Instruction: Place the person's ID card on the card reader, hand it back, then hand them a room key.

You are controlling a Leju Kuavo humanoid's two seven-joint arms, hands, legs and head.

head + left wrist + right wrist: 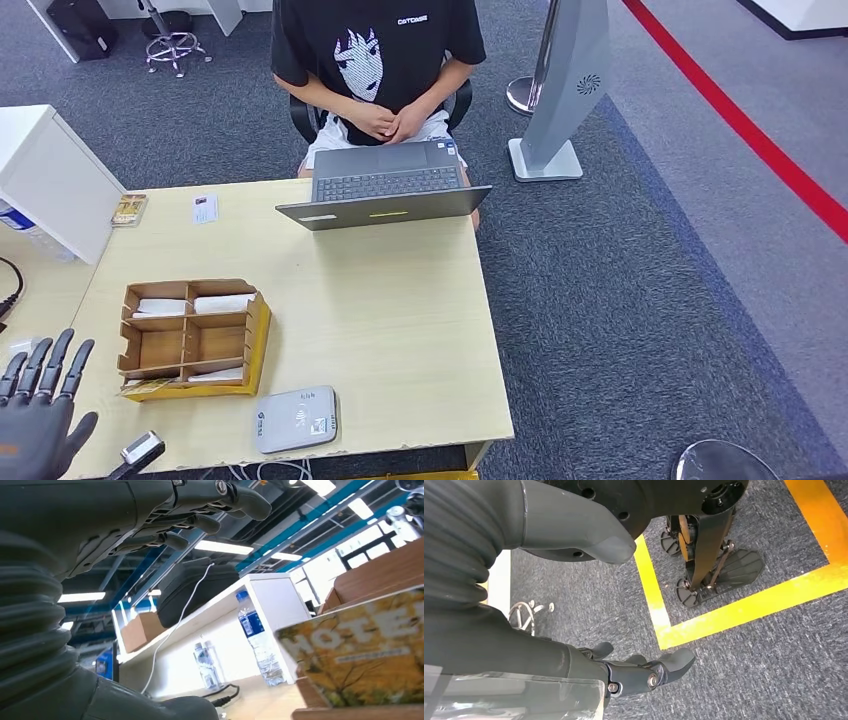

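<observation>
ID card (204,208) lay flat on the far left part of the table (400,330), well apart from the reader (296,419) at the near edge. A second, yellowish card (129,210) sat just beside it, nearer the white cabinet (45,180). Judged thin, light, stiff and slick; lying flush to the wood, it would likely resist a straight pinch, so sliding it to the table edge or lifting by a long edge seemed the surest hold.

Tray (190,338) of cardboard compartments stood between card and reader; white sleeves, probably room keys, showed in its compartments. Laptop (385,185) sat at the far edge, the person (375,60) seated behind it with hands clasped in lap.

Left hand (38,410) was raised at the near left corner, fingers spread and holding nothing; in the left wrist view the fingers (200,522) were likewise extended and free. Right hand (644,672) hung toward the carpet, fingers extended and holding nothing.
</observation>
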